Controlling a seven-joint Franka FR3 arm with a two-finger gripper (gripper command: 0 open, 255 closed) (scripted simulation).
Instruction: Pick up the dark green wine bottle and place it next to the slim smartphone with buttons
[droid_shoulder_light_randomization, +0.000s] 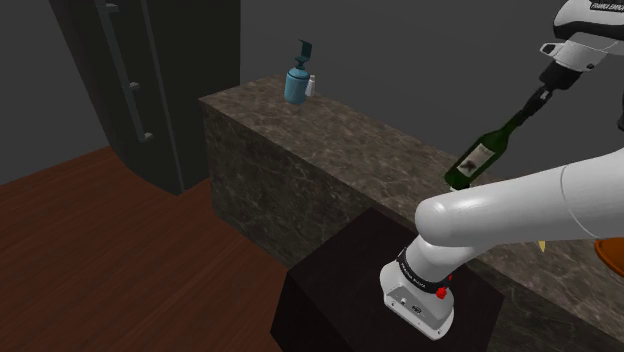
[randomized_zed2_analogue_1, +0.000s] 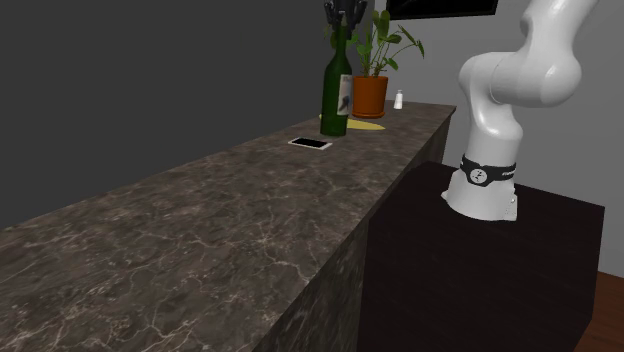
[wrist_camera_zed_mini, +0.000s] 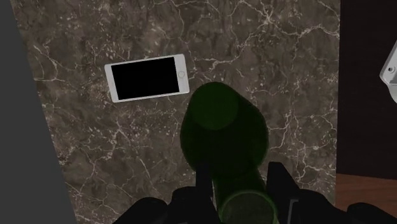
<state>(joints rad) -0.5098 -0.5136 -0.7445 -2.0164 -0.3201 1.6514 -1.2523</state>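
**Dark-green bottle hanging by its neck just beside the phone**

The gripper (randomized_zed2_analogue_1: 345, 12) is clamping its two black fingers (wrist_camera_zed_mini: 202, 178) on the neck of the wine bottle (randomized_zed2_analogue_1: 336, 95). In the second exterior view the bottle is hanging upright, its base at or just above the marble counter (randomized_zed2_analogue_1: 200, 230); whether it is touching I cannot tell. Gripping at the neck is keeping the heavy body below the hand, so it is likely hanging plumb rather than tipping.

The smartphone (randomized_zed2_analogue_1: 311, 143) is lying flat, screen up, at about eight o'clock from the bottle's base, near but apart. That gap is probably being kept so the glass is not coming down on the screen. By my judgement the carrying is nearly finishing, with lowering and letting go remaining.

Counting: one bottle and one phone. One potted plant (randomized_zed2_analogue_1: 369, 95) is standing at about two o'clock from the bottle, with one yellow item (randomized_zed2_analogue_1: 365, 127) in front of it and one white shaker (randomized_zed2_analogue_1: 398, 99) beyond. In the shoulder view, one blue dispenser (droid_shoulder_light_randomization: 297, 80) is standing with one small pale shaker (droid_shoulder_light_randomization: 311, 86) at its three o'clock.
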